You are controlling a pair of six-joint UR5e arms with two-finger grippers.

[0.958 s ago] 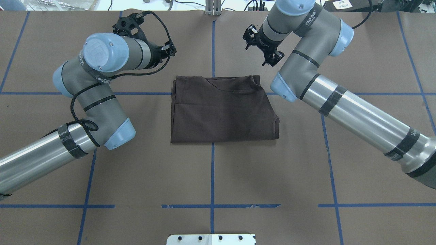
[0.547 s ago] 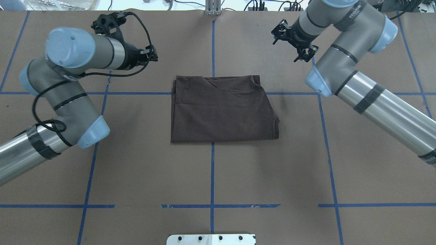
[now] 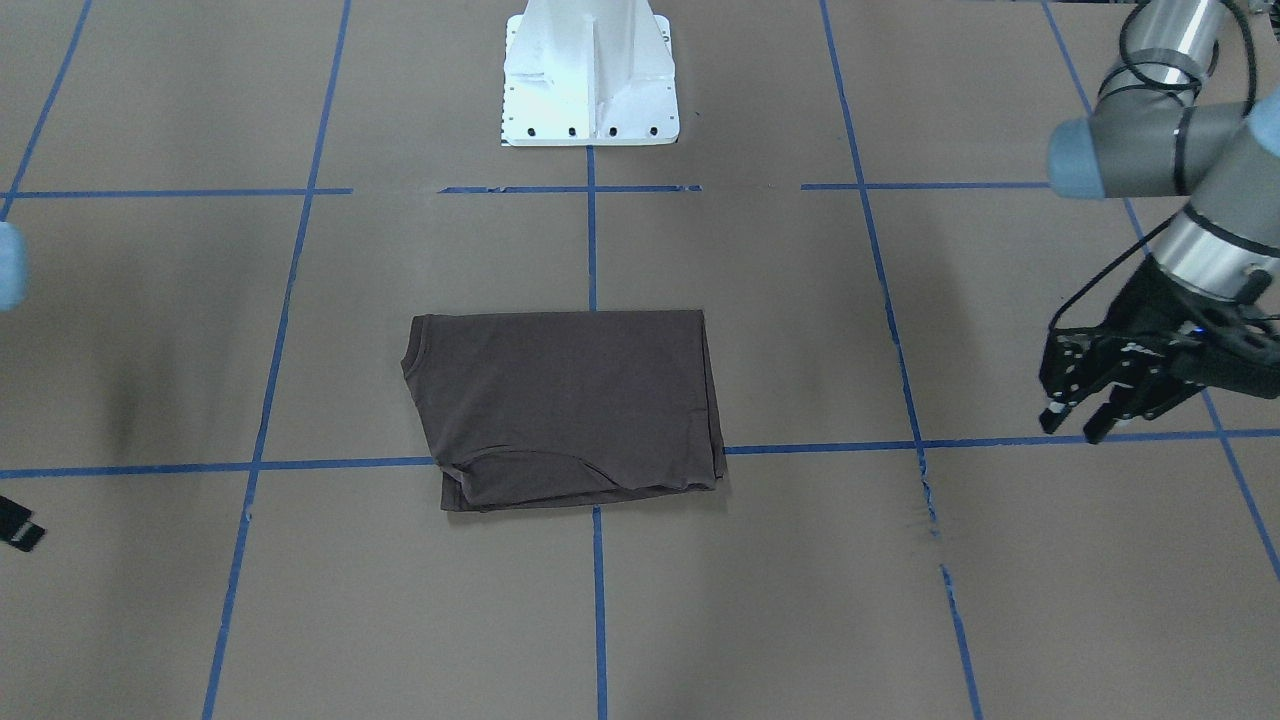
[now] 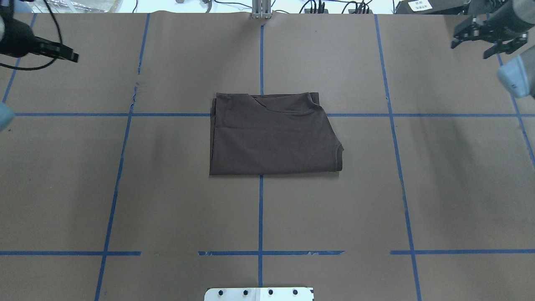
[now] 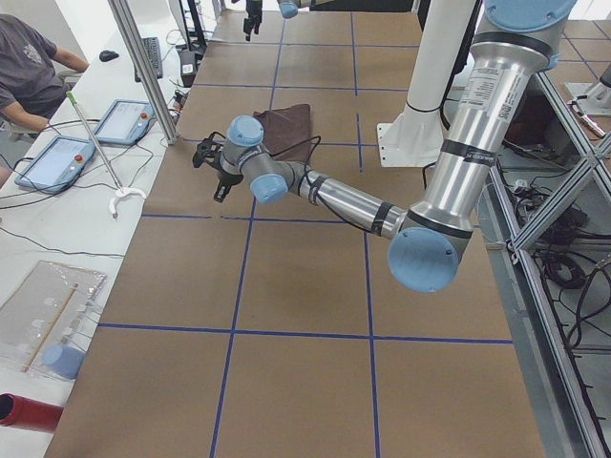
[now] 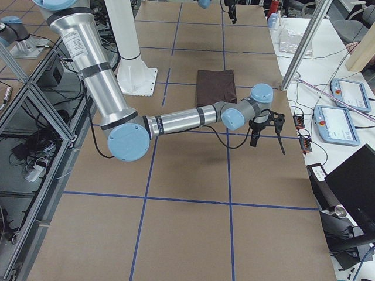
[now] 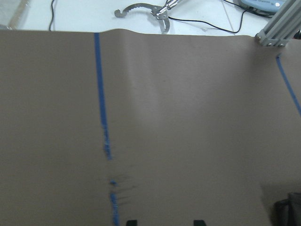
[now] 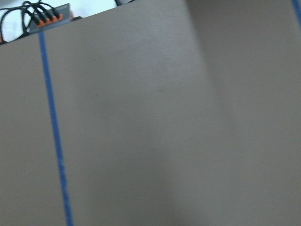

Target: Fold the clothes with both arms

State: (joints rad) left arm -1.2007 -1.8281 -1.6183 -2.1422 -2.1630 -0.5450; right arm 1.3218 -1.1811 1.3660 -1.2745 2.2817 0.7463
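A table point(image 3: 800, 600) covered in brown paper and crossed by blue tape lines is filling the front-facing view, with a white pedestal point(image 3: 590, 75) standing at its far edge. The shirt point(image 3: 565, 405) is lying flat at the middle, folded into a rough rectangle over a crossing of tape lines. The left arm point(image 3: 1150, 140) is reaching in at the view's right edge. The left gripper point(image 3: 1068, 430) is hanging above the paper, well apart from the shirt, its fingers spread and holding nothing.

In the overhead view the shirt is sitting at the centre, a sleeve hem showing at its right edge. The left gripper is poking in at the top left corner. The right gripper point(image 4: 470, 50) is hovering at the top right corner, its jaws apart and empty, far from the shirt.

In the exterior left view the left arm is stretching across the table toward the side where a person point(image 5: 33, 72) is sitting by a tablet point(image 5: 124, 122). The shirt is lying beyond the arm, near the pedestal.

In the exterior right view the right arm point(image 6: 181, 120) is stretching across the table, and the shirt is lying just beyond it.

The left wrist camera is looking at bare paper and a tape line, with two fingertips point(image 7: 131, 222) showing apart at the bottom edge.

The right wrist camera is showing blurred paper, one tape line and cables point(image 8: 42, 19) at the top left.
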